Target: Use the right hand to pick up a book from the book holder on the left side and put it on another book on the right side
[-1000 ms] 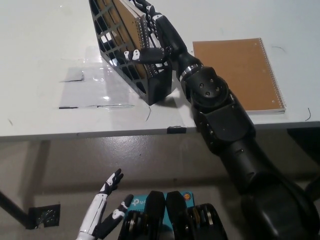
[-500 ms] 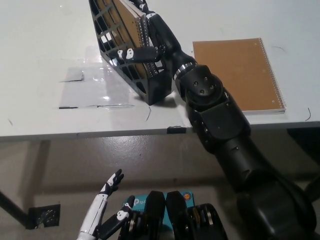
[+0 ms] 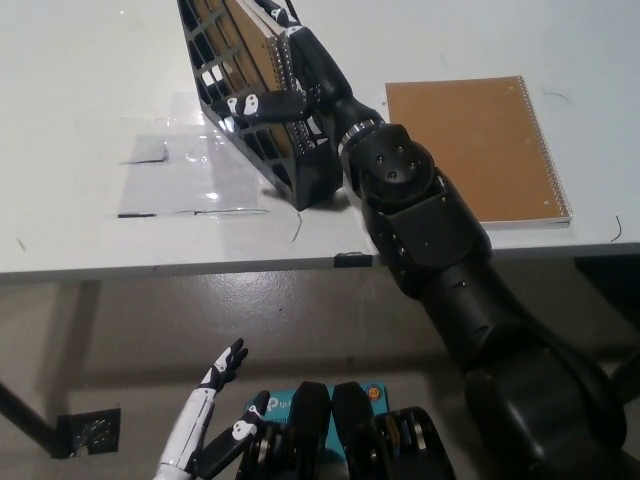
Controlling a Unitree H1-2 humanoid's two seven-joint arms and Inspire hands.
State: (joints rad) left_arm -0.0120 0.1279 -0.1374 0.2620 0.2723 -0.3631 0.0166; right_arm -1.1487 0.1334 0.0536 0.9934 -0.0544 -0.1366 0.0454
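Fingers of the white left hand point(image 3: 205, 425) are spread and hold nothing, low at the lower left, below the surface's front edge and over the floor, as they were a second ago. Up and slightly to the left of them, a strip of clear tape point(image 3: 185, 175) lies on the white surface point(image 3: 80, 120). Right of the tape stands the black lattice book holder point(image 3: 255, 95), tilted, with a brown spiral-bound book point(image 3: 255, 45) inside it. The black right hand point(image 3: 290, 70) is at the holder's right side: its fingers point(image 3: 262, 102) lie across the holder's front wall and others run up along the book's spiral edge. Whether they pinch the book cannot be told. Compared with a second ago, the right hand and its arm have shifted slightly up and to the left, further onto the holder. Right of these fingers, well apart from the holder, a second brown spiral notebook point(image 3: 475, 145) lies flat near the surface's front edge. Below the surface, the floor point(image 3: 250, 310) is beige.
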